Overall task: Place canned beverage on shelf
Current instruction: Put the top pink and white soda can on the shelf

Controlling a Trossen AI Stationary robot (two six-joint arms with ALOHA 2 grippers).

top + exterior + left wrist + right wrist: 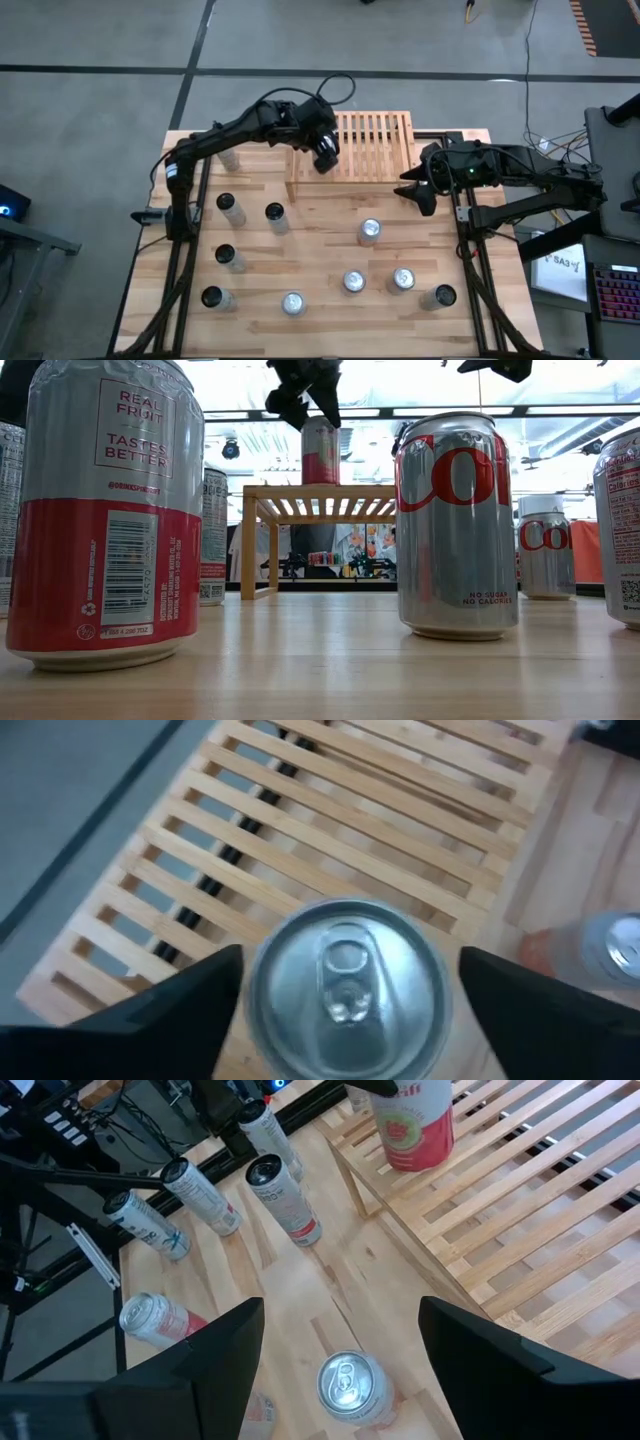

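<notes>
One can point(347, 987) upright on the shelf point(400, 810), between the spread fingers of the left gripper point(350, 995), untouched.

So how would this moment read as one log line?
left gripper: open around can | can: upright on shelf | right gripper: open, waiting beside shelf

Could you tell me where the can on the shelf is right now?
In the low view the red-and-silver can stands upright on the shelf, directly under the open left claw.
</notes>
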